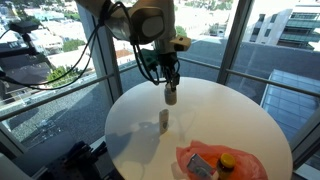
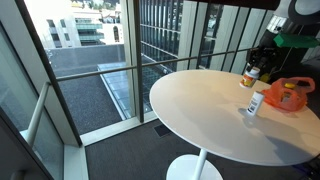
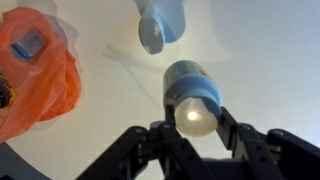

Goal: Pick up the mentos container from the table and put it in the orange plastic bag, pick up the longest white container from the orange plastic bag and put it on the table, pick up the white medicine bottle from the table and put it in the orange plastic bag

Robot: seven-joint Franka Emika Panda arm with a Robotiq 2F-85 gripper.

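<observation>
Clamping jaws hold one white medicine bottle (image 3: pixel 190 85); one white tube (image 3: pixel 160 25), one orange bag (image 3: pixel 50 88) nearby.

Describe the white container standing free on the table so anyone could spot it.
On the round white table by the windows, an orange plastic bag lies at one edge. The slim white container stands alone on bare tabletop near it; the white medicine bottle is in the gripper, the other items inside the bag.
</observation>
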